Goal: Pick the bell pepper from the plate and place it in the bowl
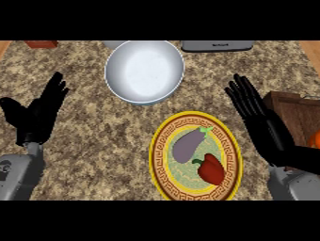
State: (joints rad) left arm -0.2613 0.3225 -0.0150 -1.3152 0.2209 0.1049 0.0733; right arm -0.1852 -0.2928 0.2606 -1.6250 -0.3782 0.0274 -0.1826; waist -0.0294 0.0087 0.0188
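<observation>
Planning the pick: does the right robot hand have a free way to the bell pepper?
Probably yes. The right robot hand is open beside the plate; nothing lies between it and the bell pepper; the eggplant lies on the far side.

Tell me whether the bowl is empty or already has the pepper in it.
Empty. The white bowl shows only its bare inside, and the red bell pepper lies on the plate beside the eggplant.

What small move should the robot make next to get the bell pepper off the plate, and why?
Probably bring the right hand leftward and down over the bell pepper. Both hands are open and hold nothing, the pepper lies beside the eggplant on the plate, and the right hand is nearer than the left hand.
</observation>
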